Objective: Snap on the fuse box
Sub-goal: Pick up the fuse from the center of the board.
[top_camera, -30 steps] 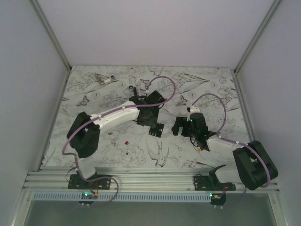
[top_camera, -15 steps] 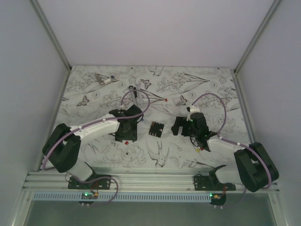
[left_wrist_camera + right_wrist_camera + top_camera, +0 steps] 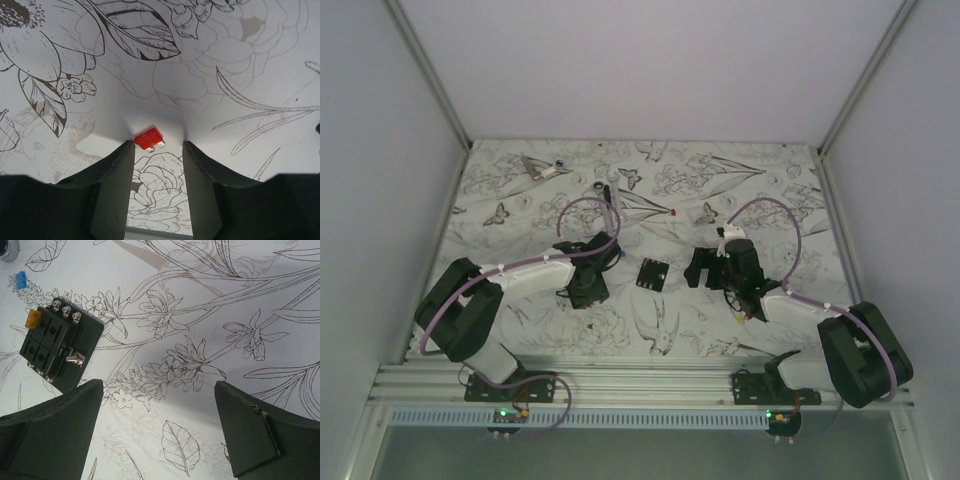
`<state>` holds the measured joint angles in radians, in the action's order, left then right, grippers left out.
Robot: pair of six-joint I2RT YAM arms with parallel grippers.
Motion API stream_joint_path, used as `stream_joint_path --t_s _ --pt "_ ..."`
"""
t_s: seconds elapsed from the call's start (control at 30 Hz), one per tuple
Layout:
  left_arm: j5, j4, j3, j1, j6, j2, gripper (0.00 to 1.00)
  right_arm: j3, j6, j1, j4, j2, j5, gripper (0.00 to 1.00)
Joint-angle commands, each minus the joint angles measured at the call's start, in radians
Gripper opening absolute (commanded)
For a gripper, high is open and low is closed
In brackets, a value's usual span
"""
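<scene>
Red fuse (image 3: 148, 139) just beyond left tool (image 3: 158, 150)

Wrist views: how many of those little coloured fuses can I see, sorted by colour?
red fuse: 1
blue fuse: 1
orange fuse, at the edge of the fuse box: 1
Total: 3

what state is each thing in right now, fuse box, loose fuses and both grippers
fuse box: flat on the table, slot face up, not gripped
red fuse: lying loose on the table, not held
blue fuse: loose on the table, apart from the fuse box
left gripper: open, red fuse just ahead of its tips
right gripper: wide open, empty
</scene>
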<state>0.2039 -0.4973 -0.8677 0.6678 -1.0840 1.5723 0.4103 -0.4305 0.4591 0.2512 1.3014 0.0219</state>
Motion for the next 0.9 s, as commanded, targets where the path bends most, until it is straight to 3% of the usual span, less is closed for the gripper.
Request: stream_joint_path --t_s 0.0,0.6,0.87 --pt "0.060 0.004 -0.001 0.001 -0.108 0.030 0.45 0.025 0.006 -0.005 0.019 0.001 -0.001 1.00" --pt "0.014 -0.026 -0.079 0.001 0.005 0.158 0.34 0.028 0.006 -0.005 0.025 0.016 0.005 1.00" --pt "-0.082 -0.058 -0.126 0.001 0.195 0.158 0.45 0.025 0.006 -0.005 0.021 0.006 0.004 1.00"
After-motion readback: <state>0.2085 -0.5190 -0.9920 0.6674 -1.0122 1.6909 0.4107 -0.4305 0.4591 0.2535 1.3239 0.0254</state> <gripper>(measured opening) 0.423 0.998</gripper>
